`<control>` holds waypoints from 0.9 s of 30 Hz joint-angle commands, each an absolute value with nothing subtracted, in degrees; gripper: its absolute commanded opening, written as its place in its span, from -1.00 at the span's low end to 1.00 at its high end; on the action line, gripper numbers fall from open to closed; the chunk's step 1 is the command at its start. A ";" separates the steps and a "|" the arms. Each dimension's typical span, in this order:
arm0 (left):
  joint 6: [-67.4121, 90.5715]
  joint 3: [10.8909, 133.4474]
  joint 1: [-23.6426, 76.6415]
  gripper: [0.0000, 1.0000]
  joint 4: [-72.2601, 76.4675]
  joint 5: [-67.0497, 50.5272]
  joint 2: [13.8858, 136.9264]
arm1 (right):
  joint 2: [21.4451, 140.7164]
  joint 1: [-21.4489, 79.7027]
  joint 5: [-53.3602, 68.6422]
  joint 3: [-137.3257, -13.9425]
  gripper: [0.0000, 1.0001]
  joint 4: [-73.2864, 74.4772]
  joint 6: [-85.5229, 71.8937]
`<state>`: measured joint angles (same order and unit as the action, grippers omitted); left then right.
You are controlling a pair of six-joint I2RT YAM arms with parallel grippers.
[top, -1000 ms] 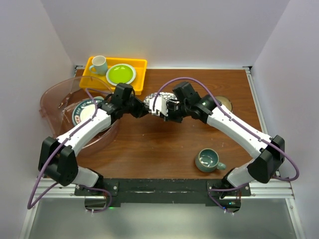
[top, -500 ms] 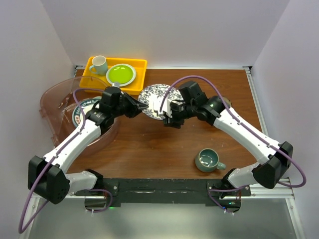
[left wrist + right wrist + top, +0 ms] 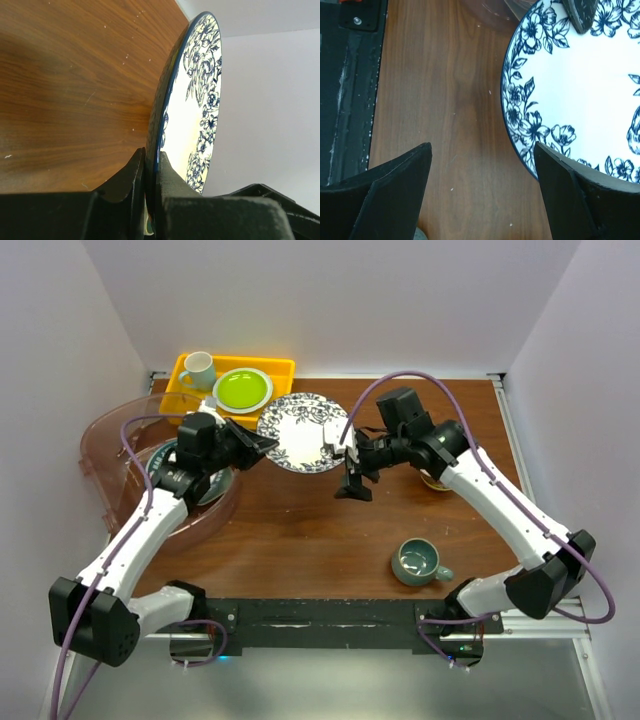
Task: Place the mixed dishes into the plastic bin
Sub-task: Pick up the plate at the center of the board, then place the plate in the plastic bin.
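Observation:
My left gripper [image 3: 262, 446] is shut on the rim of a white plate with blue flowers [image 3: 302, 432] and holds it above the table, just right of the plastic bin [image 3: 105, 435]. In the left wrist view the plate [image 3: 200, 100] stands edge-on, pinched between the jaws of the left gripper [image 3: 151, 160]. My right gripper [image 3: 352, 476] is open and empty, just right of the plate [image 3: 580, 90]; its fingers [image 3: 395, 185] are spread wide over bare wood. Another patterned plate [image 3: 160, 468] lies inside the bin. A teal mug [image 3: 418, 561] stands at the front right.
A yellow tray [image 3: 276, 370] at the back left holds a light blue mug [image 3: 198, 370] and a lime-green plate [image 3: 242, 389]. A cream bowl [image 3: 441, 481] is mostly hidden behind the right forearm. White walls close in the table on three sides.
The right gripper opened, let go of the floral plate and rose a little. The left arm carried the plate left and back, toward the bin.

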<state>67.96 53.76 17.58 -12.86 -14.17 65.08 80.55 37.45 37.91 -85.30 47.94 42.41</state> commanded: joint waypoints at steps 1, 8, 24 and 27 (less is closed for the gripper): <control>66.36 55.28 16.09 -1.00 -2.02 -18.37 61.44 | 78.49 34.38 43.94 -88.15 0.75 50.89 42.54; 62.85 55.81 13.37 -1.00 -2.11 -20.56 60.29 | 77.43 29.54 48.60 -89.03 0.79 53.79 44.30; 55.64 59.50 7.47 -1.00 -7.47 -21.80 56.78 | 75.67 22.06 53.79 -87.02 0.81 53.09 42.63; 54.14 60.29 6.68 -1.00 -8.44 -21.45 55.90 | 75.67 21.45 54.23 -86.49 0.81 52.74 42.19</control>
<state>55.72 54.48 7.86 -15.59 -18.81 59.61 77.23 22.35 51.18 -86.56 53.43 43.11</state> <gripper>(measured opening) 0.109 0.903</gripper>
